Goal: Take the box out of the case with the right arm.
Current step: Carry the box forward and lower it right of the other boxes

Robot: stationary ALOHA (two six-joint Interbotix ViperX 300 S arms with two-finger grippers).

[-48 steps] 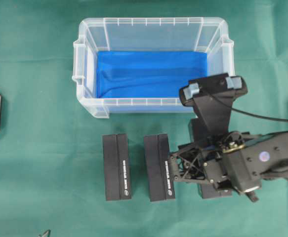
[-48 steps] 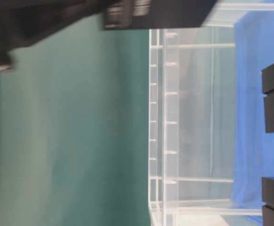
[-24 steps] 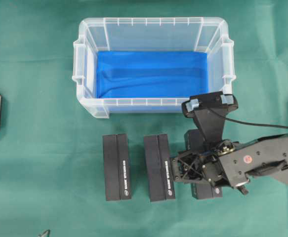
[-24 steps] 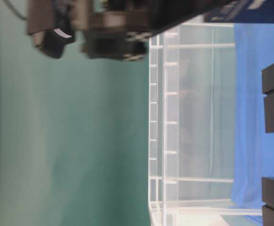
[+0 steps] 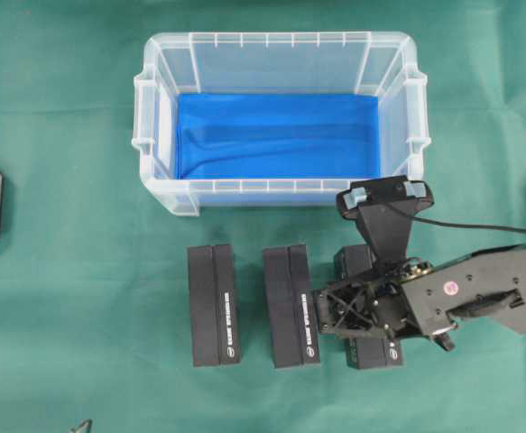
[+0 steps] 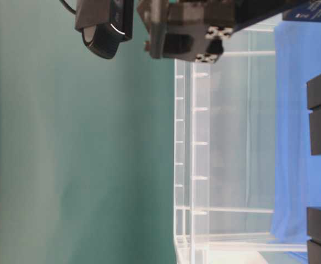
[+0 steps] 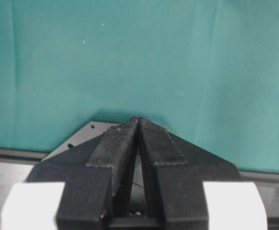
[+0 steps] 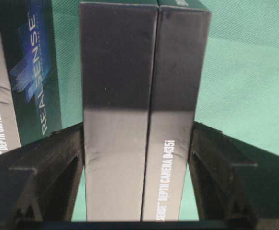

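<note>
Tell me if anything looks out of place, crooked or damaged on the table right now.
Nothing stands out. The case sits square and holds only its blue lining. Two black boxes lie parallel on the green cloth, and the right gripper holds a third box in line beside them. No spill or visible damage.

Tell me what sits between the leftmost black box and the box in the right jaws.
One more black box, the middle box, stands between the leftmost box and the held box; the overhead view shows it.
</note>
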